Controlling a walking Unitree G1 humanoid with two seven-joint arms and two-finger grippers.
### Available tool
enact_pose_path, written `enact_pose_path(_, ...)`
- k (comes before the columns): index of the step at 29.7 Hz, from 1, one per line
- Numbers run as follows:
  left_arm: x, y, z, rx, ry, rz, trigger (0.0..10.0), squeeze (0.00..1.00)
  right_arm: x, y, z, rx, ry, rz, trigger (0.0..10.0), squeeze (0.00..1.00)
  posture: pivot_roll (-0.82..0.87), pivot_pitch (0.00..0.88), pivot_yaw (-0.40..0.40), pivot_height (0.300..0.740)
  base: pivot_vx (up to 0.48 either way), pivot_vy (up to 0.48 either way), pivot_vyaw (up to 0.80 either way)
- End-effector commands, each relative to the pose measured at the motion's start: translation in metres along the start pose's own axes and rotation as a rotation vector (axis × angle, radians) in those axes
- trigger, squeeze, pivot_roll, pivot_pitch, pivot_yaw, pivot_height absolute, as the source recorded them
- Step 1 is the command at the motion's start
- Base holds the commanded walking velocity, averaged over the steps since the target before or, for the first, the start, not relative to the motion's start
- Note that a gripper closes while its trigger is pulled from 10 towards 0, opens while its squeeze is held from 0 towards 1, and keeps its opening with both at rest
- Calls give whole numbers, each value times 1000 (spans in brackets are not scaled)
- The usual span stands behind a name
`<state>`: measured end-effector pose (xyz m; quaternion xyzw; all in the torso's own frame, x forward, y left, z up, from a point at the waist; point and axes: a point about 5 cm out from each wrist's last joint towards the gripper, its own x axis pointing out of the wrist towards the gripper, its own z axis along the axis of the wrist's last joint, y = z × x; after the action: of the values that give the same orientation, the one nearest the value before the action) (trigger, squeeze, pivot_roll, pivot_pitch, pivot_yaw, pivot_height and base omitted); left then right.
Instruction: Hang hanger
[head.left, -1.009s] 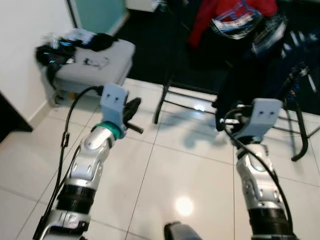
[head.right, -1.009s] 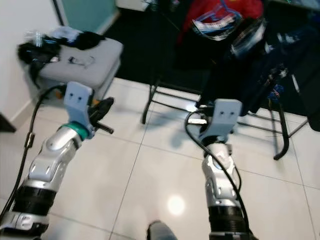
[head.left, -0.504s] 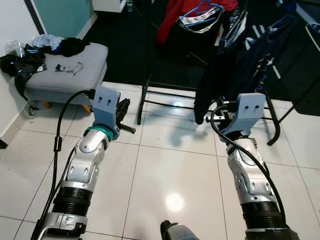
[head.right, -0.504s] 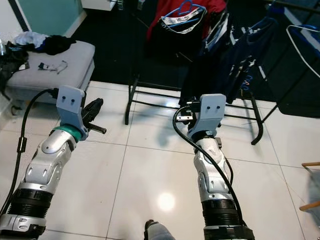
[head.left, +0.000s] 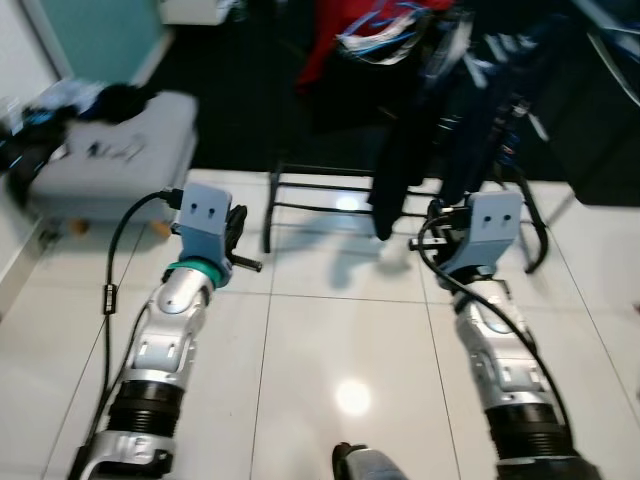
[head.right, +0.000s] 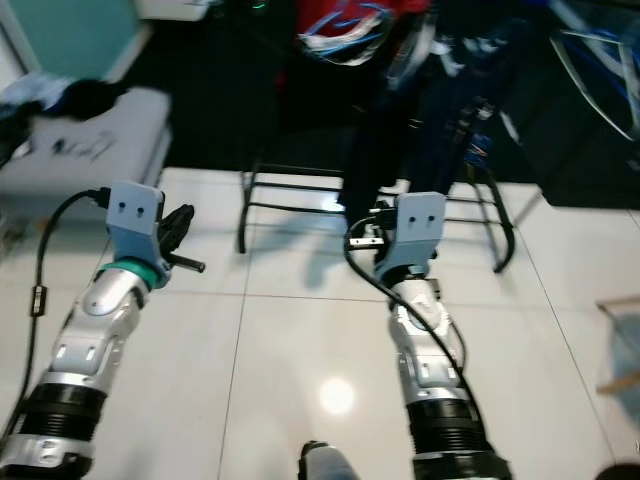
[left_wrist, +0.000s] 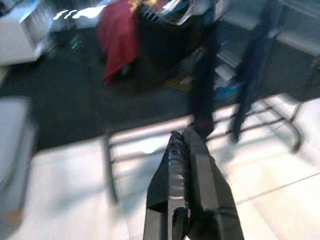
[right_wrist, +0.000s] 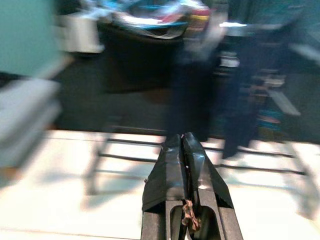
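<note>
Both pincers closed and empty, left pincer (left_wrist: 184, 137), right pincer (right_wrist: 182, 138), clothes rack (head.left: 400, 195), lettering unreadable

Home room: clothes rack (head.left: 400, 190) with hung garments (head.left: 410, 150), grey ottoman (head.left: 110, 165), tiled floor (head.left: 330, 330)

Both silver arms reach forward over the white tiled floor (head.right: 300, 340) toward a black clothes rack (head.right: 300, 190) hung with dark and red garments (head.right: 345, 25).
</note>
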<state>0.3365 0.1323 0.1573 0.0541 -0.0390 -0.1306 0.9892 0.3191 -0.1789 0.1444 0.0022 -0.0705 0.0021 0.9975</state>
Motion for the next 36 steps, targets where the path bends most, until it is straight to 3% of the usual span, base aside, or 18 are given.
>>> enact_pose_path(1,-5,10,-8,8,34,30,10000,0,1,7,-1,14,4,17,10000,0,-64,19,36,740,480,0,-731)
enact_pose_path(20,2,8,-5,11,16,32,10000,0,7,0,4,-6,-16,-2,10000,0,-53,4,23,740,477,0,-38)
enact_pose_path(26,-1,14,-5,17,16,48,10000,0,10,5,5,-1,-25,6,10000,0,-52,0,27,740,470,0,0)
enact_pose_path(34,-2,22,16,-13,-38,60,10000,0,8,-2,6,-5,-32,-13,10000,0,-46,4,29,740,463,0,0)
enact_pose_path(36,-8,25,35,-63,-82,32,10000,0,6,-9,6,-21,-28,-21,10000,0,-35,15,25,740,435,0,0)
